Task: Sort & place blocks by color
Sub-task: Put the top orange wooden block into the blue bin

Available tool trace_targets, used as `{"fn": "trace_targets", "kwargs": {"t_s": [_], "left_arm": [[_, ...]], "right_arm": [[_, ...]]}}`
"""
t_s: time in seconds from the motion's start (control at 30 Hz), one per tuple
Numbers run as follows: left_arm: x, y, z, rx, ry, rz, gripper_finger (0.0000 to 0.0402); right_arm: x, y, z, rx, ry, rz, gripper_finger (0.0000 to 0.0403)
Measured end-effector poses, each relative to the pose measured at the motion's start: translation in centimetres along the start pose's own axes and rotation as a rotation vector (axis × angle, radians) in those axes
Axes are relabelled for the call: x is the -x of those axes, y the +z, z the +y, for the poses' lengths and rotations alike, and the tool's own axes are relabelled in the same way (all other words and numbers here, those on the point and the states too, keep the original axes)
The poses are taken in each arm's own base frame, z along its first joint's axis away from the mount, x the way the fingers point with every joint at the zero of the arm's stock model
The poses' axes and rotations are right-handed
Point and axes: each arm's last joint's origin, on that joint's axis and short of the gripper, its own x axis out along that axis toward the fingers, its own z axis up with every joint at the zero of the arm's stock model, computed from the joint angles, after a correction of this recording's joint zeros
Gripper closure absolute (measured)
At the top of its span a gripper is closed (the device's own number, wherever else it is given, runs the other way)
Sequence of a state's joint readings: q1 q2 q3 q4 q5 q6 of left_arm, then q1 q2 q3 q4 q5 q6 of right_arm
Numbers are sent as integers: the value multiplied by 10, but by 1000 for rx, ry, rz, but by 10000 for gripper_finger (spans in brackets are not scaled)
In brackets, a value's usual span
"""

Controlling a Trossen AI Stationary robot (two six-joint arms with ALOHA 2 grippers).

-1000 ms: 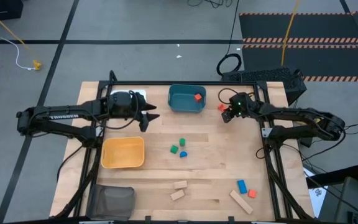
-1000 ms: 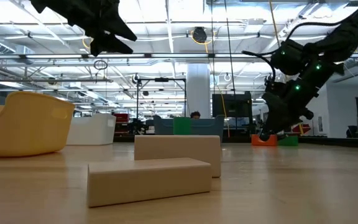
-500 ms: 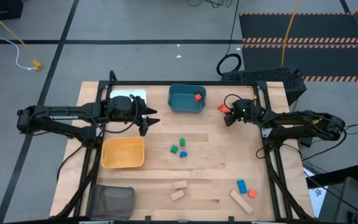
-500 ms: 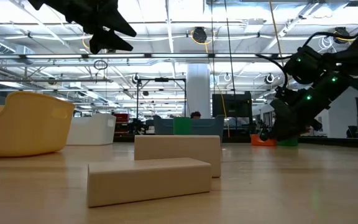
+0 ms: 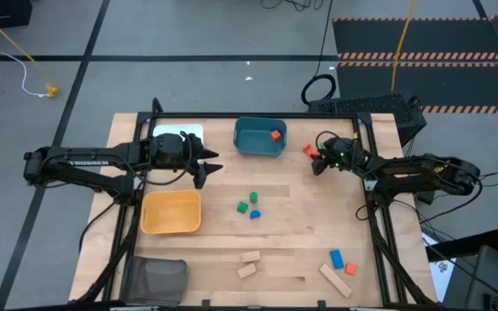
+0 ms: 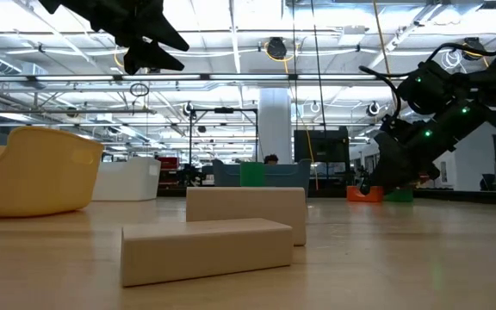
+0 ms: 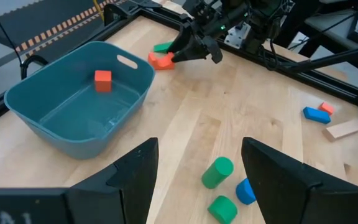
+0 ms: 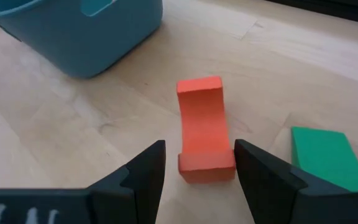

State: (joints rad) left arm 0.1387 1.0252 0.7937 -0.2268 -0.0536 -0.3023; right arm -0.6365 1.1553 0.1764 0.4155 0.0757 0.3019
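Note:
A red-orange arch-shaped block [image 8: 202,127] lies flat on the table right of the teal bin [image 5: 251,147], with a green block [image 8: 325,155] beside it. My right gripper [image 8: 201,171] is open and low over the table. Its fingers stand on either side of the orange block's near end. My left gripper [image 5: 210,164] hangs open in the air left of the teal bin, holding nothing. A red cube [image 7: 103,80] sits inside the bin. Two green pieces [image 5: 247,202] and a blue one [image 5: 255,213] lie mid-table.
A yellow bin [image 5: 171,212] stands at the left, a dark mesh bin [image 5: 156,278] at the near left and a white tray [image 5: 180,131] at the far left. Tan blocks [image 5: 248,263], a long tan piece [image 5: 335,281], a blue block [image 5: 336,258] and an orange one [image 5: 350,269] lie near the front edge.
My right gripper has sunk toward the table and tipped closer to level at the orange block, then kept still for the last half second. Its fingers stay open. The blocks have not moved.

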Motion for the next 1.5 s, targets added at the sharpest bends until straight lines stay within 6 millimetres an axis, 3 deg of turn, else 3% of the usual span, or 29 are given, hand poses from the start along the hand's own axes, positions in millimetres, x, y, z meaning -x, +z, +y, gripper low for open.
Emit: {"fn": "trace_targets", "kwargs": {"t_s": [0.23, 0.73, 0.9, 1.5], "left_arm": [[0, 0, 0, 1, 0, 0, 169], [0, 0, 0, 3, 0, 0, 169], [0, -1, 0, 2, 2, 6, 169], [0, -1, 0, -12, 3, 8, 169]], "right_arm": [[0, 0, 0, 0, -1, 0, 224], [0, 1, 0, -24, -1, -9, 320], [0, 2, 1, -21, 7, -24, 332], [1, 2, 9, -6, 76, -22, 220]]}}
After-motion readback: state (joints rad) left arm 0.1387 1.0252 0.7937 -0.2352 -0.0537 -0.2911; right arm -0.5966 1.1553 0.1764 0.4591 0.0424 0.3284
